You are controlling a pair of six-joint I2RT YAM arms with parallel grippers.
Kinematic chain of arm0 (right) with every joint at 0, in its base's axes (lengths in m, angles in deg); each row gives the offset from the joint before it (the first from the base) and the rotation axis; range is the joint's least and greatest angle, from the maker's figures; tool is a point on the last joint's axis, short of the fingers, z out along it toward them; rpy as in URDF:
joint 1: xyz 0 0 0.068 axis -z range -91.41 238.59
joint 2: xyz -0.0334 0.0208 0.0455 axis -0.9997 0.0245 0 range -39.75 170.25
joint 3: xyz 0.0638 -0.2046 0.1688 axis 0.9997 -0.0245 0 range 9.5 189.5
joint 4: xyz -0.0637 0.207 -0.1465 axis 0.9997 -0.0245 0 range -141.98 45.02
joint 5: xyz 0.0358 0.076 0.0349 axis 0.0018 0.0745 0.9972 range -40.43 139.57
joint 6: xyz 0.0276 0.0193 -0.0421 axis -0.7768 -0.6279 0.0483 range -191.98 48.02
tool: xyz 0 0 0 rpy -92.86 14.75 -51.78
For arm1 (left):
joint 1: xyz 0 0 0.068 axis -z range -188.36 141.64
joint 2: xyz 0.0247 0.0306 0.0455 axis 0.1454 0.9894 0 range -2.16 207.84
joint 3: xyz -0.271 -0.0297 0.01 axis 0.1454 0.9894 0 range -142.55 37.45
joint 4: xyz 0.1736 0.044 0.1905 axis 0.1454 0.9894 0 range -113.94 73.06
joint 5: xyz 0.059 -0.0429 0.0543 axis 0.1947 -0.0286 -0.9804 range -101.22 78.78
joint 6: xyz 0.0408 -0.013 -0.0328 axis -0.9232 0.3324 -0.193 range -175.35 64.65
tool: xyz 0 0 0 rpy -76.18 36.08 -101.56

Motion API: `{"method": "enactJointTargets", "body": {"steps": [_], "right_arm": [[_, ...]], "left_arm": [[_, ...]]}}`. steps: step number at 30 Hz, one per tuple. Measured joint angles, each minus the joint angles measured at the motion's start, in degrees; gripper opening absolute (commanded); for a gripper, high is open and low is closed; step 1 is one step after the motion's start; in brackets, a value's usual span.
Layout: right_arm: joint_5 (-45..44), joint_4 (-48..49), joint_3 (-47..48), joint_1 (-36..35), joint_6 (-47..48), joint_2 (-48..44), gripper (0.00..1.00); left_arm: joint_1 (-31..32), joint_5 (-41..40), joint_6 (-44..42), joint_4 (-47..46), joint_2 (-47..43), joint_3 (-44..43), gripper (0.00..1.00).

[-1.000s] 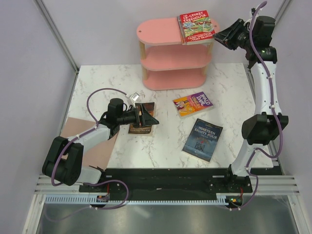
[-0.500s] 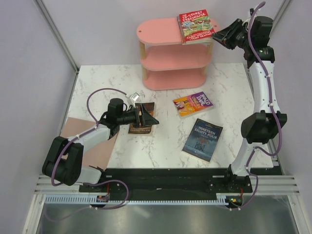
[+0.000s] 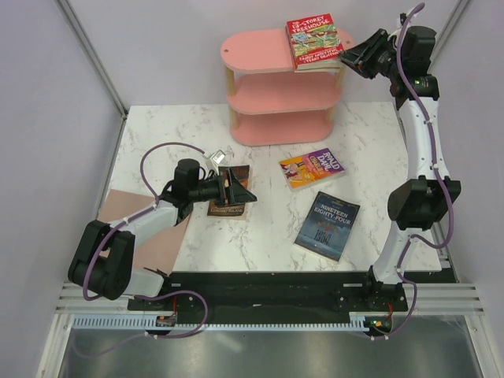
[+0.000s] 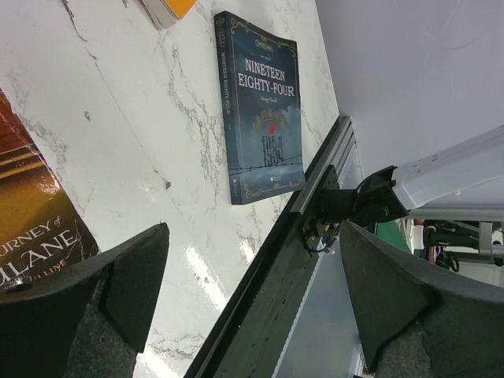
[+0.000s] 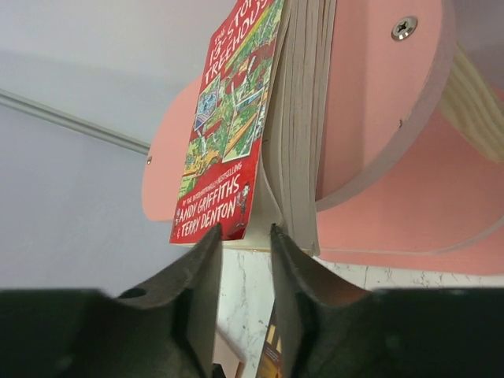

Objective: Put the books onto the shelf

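The red Treehouse book [image 3: 313, 39] lies on the top board of the pink shelf [image 3: 260, 49], its front edge overhanging. My right gripper [image 3: 352, 57] is at that edge. In the right wrist view the gripper [image 5: 244, 230] stands narrow, pushing its fingertips against the Treehouse book [image 5: 228, 118] beside the shelf board [image 5: 370, 94]. My left gripper [image 3: 246, 191] hangs wide open over the dark brown book [image 3: 228, 206], and in its own view the gripper [image 4: 252, 236] holds nothing. The Roald Dahl book [image 3: 312, 168] and Nineteen Eighty-Four [image 3: 327, 225] lie flat on the table.
A tan-pink flat sheet [image 3: 134, 211] lies at the table's left edge under the left arm. A small clear object [image 3: 216, 156] sits behind the left gripper. A black rail [image 3: 268, 283] runs along the near edge. Grey walls enclose the table.
My right gripper and the Treehouse book have shifted slightly to the left over the top board. The left arm has not moved.
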Motion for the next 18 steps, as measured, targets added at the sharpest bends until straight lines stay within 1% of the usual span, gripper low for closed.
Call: {"method": "enactJointTargets", "body": {"steps": [2, 3, 5, 6, 8, 9, 12, 15, 18], "right_arm": [[-0.68, 0.55, -1.79, -0.04, 0.37, -1.29, 0.51], [-1.27, 0.46, -3.06, -0.02, 0.44, -2.45, 0.62], [-3.08, -0.09, -7.85, 0.02, 1.68, -6.43, 0.7], [-4.13, -0.52, -10.86, 0.09, 2.38, -9.14, 0.79], [-6.45, -1.7, -17.18, 0.37, 4.35, -15.13, 0.89], [-8.13, -2.21, -21.03, 0.55, 5.31, -18.84, 0.98], [-12.52, -2.95, -34.45, 1.01, 7.72, -30.88, 0.98], [-15.04, -2.03, -49.27, 1.33, 8.15, -41.03, 0.98], [-15.37, 0.28, -67.12, 1.46, 6.03, -47.1, 0.98]], "left_arm": [[0.0, -0.04, -0.46, 0.5, 0.0, 0.0, 0.98], [0.0, -0.04, -0.7, 0.76, 0.0, -0.02, 0.98], [0.0, -0.13, -1.38, 1.36, 0.0, -0.09, 1.0], [0.02, -0.22, -1.68, 1.75, 0.0, -0.2, 1.0], [0.35, -0.74, -2.71, 3.21, 0.02, -0.9, 0.95], [0.68, -1.16, -3.23, 3.78, 0.17, -1.44, 0.95], [2.62, -1.81, -4.22, 4.76, 2.27, -4.22, 0.93], [5.84, -2.29, -4.61, 4.98, 6.78, -7.72, 0.93], [9.84, -2.67, -4.57, 5.25, 12.74, -11.76, 0.93]]}}
